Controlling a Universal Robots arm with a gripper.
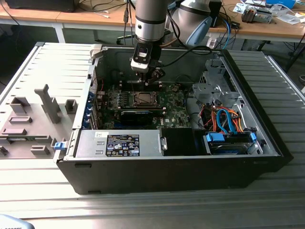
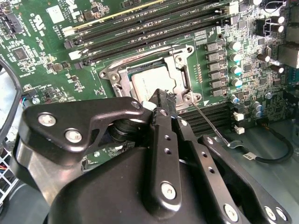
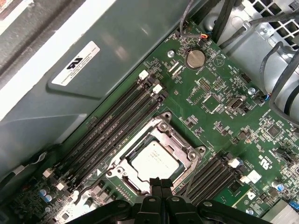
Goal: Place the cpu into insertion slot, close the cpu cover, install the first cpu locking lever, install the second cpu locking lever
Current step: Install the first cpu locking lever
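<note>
In the exterior view the grey slatted table point(image 1: 152, 210) lies nearest, carrying an open black computer case point(image 1: 167, 176). Behind the case's near wall sits a silver power supply point(image 1: 88, 148) with a printed black-and-white sticker point(image 1: 123, 144). On the exterior view's left a grey moulded tray point(image 1: 33, 119) rests beside the case. The arm comes down from above. Its tool point(image 1: 148, 78) hangs over the green motherboard point(image 1: 176, 112), just beyond the insertion slot point(image 1: 142, 98).

In the second wrist view the tool's black linkage sits nearest. Its 2 fingertips point(image 2: 159, 95) are pressed together with nothing seen between them, and their ends are over the edge of the cpu cover point(image 2: 181, 70). The cover lies flat on the slot. The cpu point(image 2: 145, 80) shows through its window, flat, silvery top up. The cpu is square, so it has no long axis. Its edges run parallel to the long black memory slots point(image 2: 154, 25). A thin wire locking lever point(image 2: 210, 122) slants away from the cover's corner.

In the first wrist view the closed finger ends point at the cpu's near edge. The grey case wall point(image 3: 140, 28) bears a white label point(image 3: 77, 63) with a black mark and print. A round coin battery point(image 3: 195, 59) sits on the board, well apart from the slot.
</note>
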